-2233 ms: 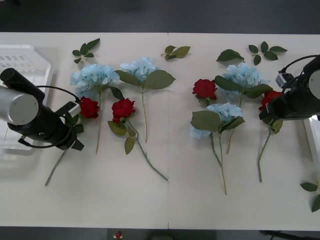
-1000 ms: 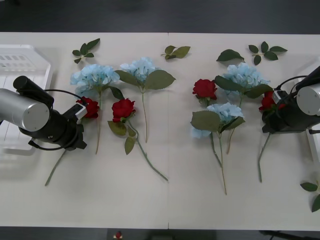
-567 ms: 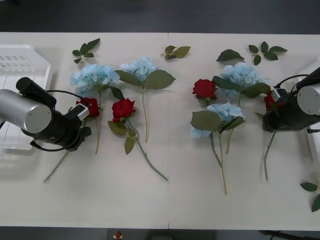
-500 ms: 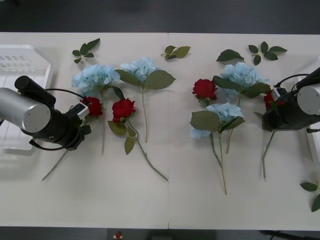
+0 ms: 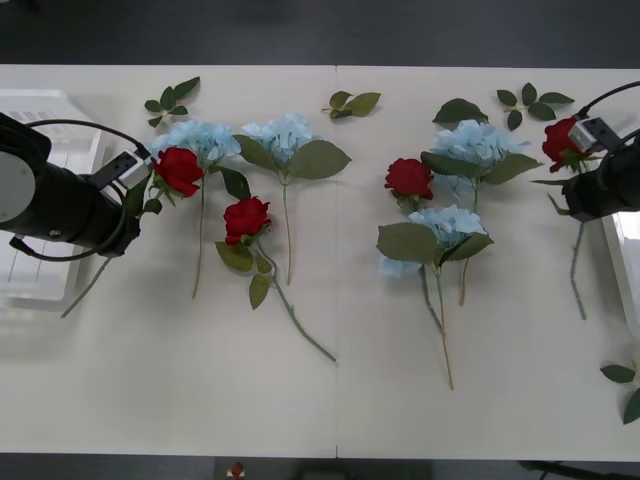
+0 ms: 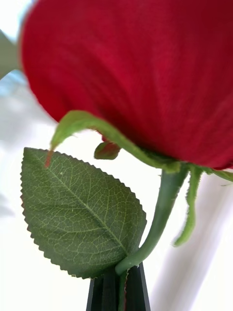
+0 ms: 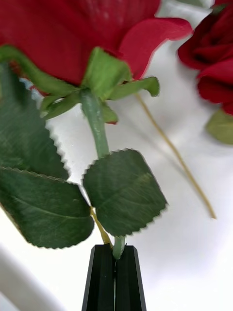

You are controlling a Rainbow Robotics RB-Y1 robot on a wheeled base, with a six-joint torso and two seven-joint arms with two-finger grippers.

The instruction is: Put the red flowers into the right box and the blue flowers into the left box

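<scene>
Two red roses are held off the table (image 5: 330,400), one by each arm. The left gripper (image 7: 115,277) is closed with its black fingers (image 7: 99,277) pressed together on the stem of a red rose (image 5: 179,169), just under a pair of serrated leaves. From the front, this bloom is seen just beyond the gripper, against the leftmost blue flower (image 5: 205,141), and its stem trails back towards the left box (image 5: 40,105), the white slotted tray at the table's left end.

The right gripper (image 6: 118,291) is likewise clamped on the stem of another red rose (image 5: 560,140), gripped just below a single large leaf (image 6: 77,214), with the bloom right above the fingertips. In the front view this rose is seen near the right box (image 5: 625,260), whose white rim is partly visible at the table's right edge, and its stem hangs down beside that rim.

Between the two held roses, two more red roses (image 5: 246,217) (image 5: 409,177) and further blue flowers (image 5: 283,135) (image 5: 475,143) (image 5: 440,225) lie flat on the table. Loose leaf sprigs (image 5: 170,98) are scattered along its far edge.
</scene>
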